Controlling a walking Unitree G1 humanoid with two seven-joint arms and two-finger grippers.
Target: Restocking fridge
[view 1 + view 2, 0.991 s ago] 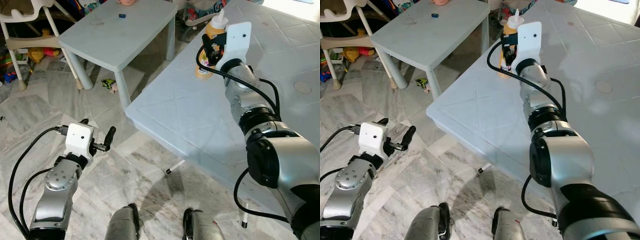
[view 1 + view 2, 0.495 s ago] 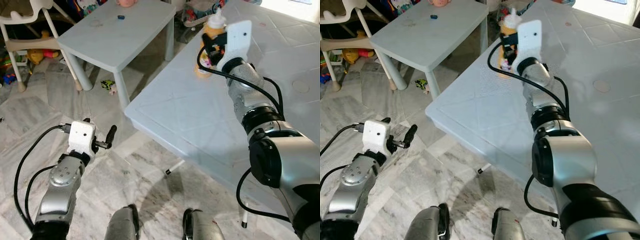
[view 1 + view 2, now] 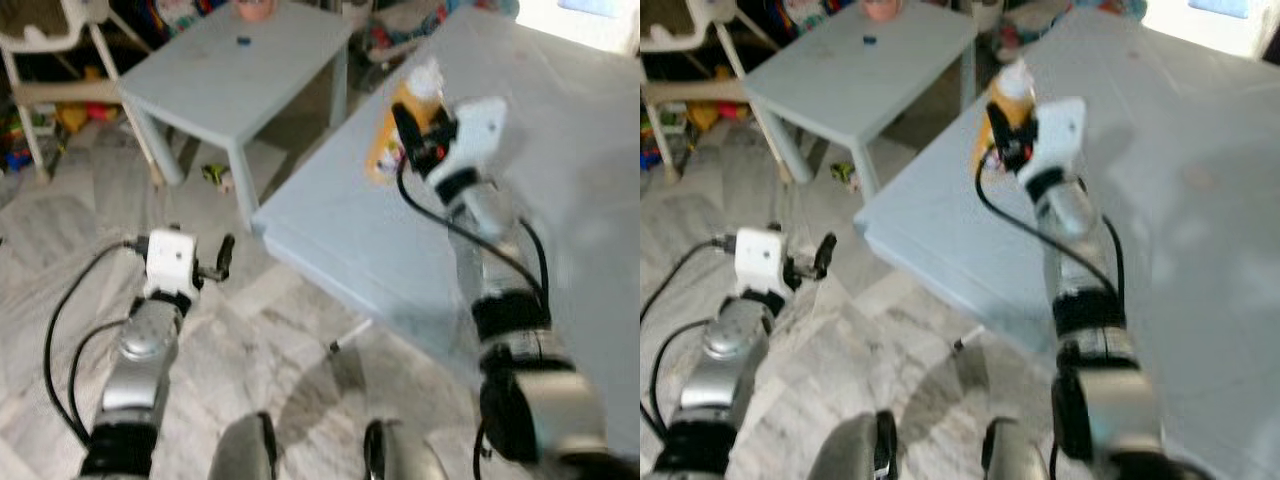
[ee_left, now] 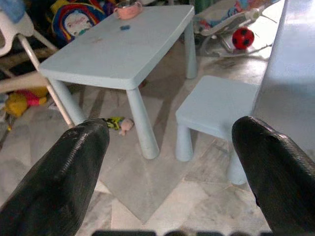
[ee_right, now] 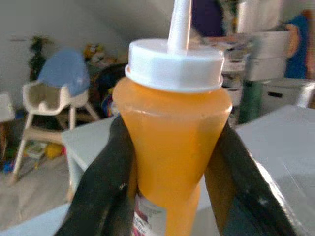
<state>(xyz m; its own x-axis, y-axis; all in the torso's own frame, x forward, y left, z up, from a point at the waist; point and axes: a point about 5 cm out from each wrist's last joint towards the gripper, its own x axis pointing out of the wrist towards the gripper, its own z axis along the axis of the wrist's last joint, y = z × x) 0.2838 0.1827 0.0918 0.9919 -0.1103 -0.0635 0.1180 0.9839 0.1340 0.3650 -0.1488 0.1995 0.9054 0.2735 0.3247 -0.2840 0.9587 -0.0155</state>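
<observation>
Right pincer [image 3: 1002, 128] pinches an orange plastic squeeze bottle with white nozzle cap [image 5: 173, 125], fingers [image 5: 101, 182] clamped on both flanks below the shoulder, presumably so the taper stops it slipping. Bottle upright between them, over the pale blue counter [image 3: 340, 235]; head views too blurred to tell whether its base touches. Right wrist view adds the label edge and grip line. Left pincer [image 3: 222, 262] hangs low over the marble floor [image 3: 290, 340], fingers [image 4: 74, 167] spread, empty; beyond them a small blue children's table [image 4: 118, 54] and a stool [image 4: 216, 105].
</observation>
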